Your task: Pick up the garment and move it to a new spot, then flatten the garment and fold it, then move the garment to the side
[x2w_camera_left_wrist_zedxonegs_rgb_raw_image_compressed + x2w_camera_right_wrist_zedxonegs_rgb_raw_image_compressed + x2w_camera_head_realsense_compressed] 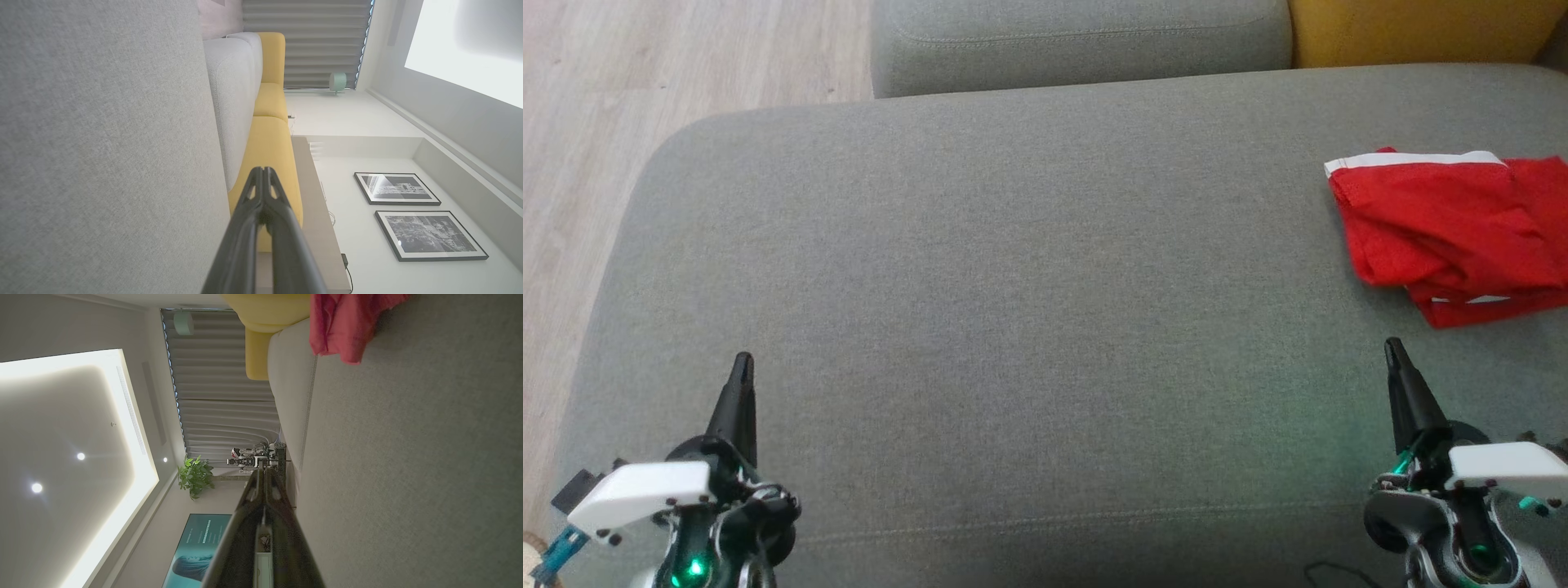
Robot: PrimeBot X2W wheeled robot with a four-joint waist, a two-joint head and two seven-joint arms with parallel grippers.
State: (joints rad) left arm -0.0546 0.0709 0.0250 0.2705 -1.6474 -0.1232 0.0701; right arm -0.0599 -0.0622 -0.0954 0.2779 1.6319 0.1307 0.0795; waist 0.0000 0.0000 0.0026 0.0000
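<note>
The garment (1454, 229) is red with white trim and lies loosely folded at the far right of the grey sofa cushion (1013, 286). In the right wrist view the garment (343, 326) shows at the top edge. My left gripper (742, 363) hovers over the cushion's near left part, fingers pressed together and empty. My right gripper (1393, 349) is shut too, empty, just short of the garment's near edge and apart from it. Each wrist view looks along its own closed fingers: left gripper (263, 171), right gripper (263, 473).
Wooden floor (596, 131) lies beyond the cushion's left edge. A grey back cushion (1078, 41) and a yellow cushion (1413, 28) stand behind. Framed pictures (396, 190) hang on the wall. A plant (196, 475) and another robot (255, 457) stand across the room.
</note>
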